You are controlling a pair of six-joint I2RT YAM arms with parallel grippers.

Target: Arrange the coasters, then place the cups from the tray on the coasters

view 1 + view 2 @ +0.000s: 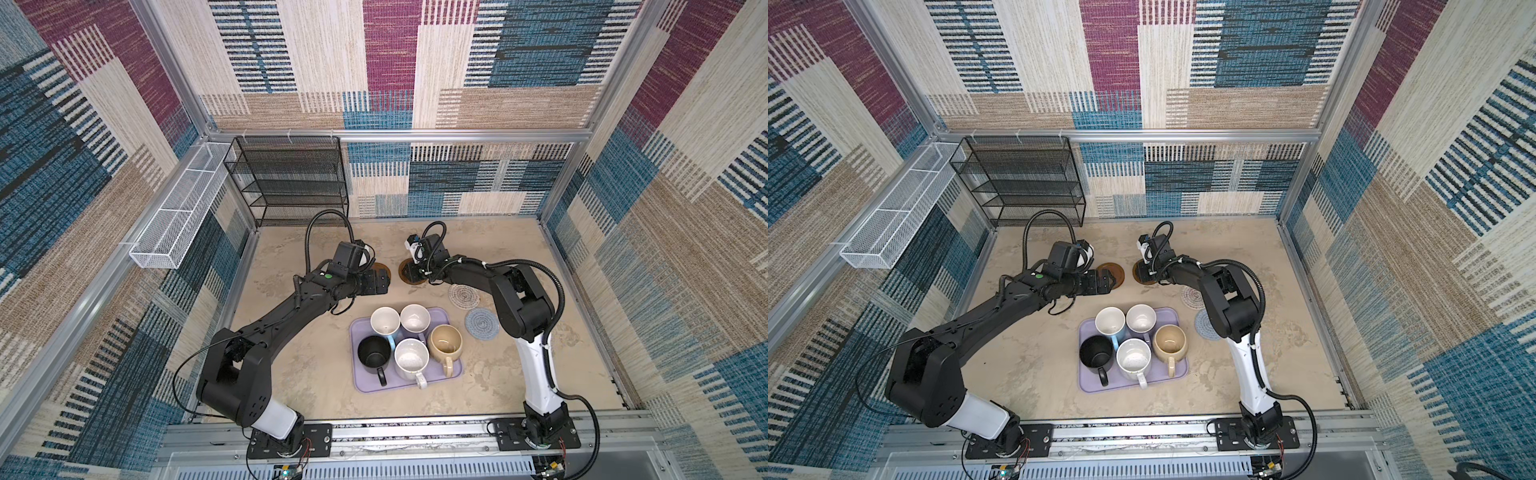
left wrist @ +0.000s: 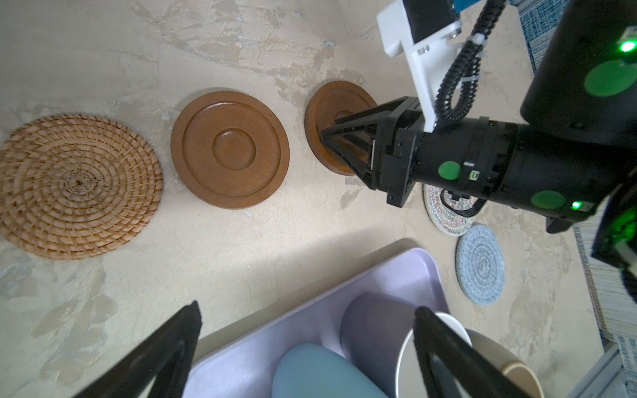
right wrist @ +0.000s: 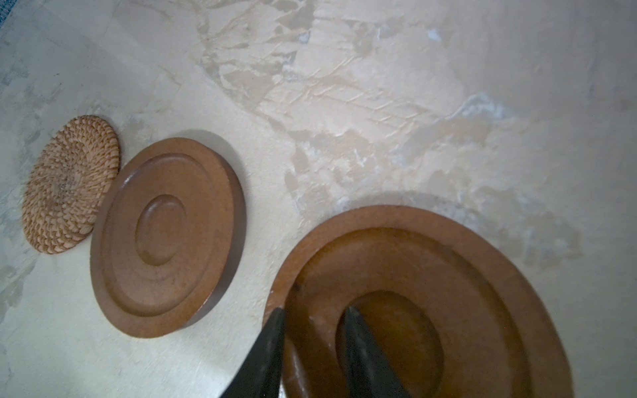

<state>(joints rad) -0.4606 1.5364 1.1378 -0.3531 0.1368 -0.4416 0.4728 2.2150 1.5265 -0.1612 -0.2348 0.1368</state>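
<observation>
While the left gripper (image 2: 306, 308) gapes wide and empty, five coasters run left to right: rattan coaster (image 2: 77, 186), left brown coaster (image 2: 229, 150), right brown coaster (image 2: 331, 103), white crochet coaster (image 2: 437, 213), grey-blue coaster (image 2: 481, 265). The right gripper (image 3: 315, 310), jaws narrowed, straddles the right brown coaster's rim; whether it is clamped I cannot tell. Five mugs (image 1: 411, 359) crowd the central lavender tray (image 1: 361, 384), and bare tabletop (image 1: 498, 237) lies upper right.

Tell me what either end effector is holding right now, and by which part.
Left end effector: open, nothing held. Right end effector: tips narrowly apart on the top face of the brown coaster under it; whether it grips cannot be told.
</observation>
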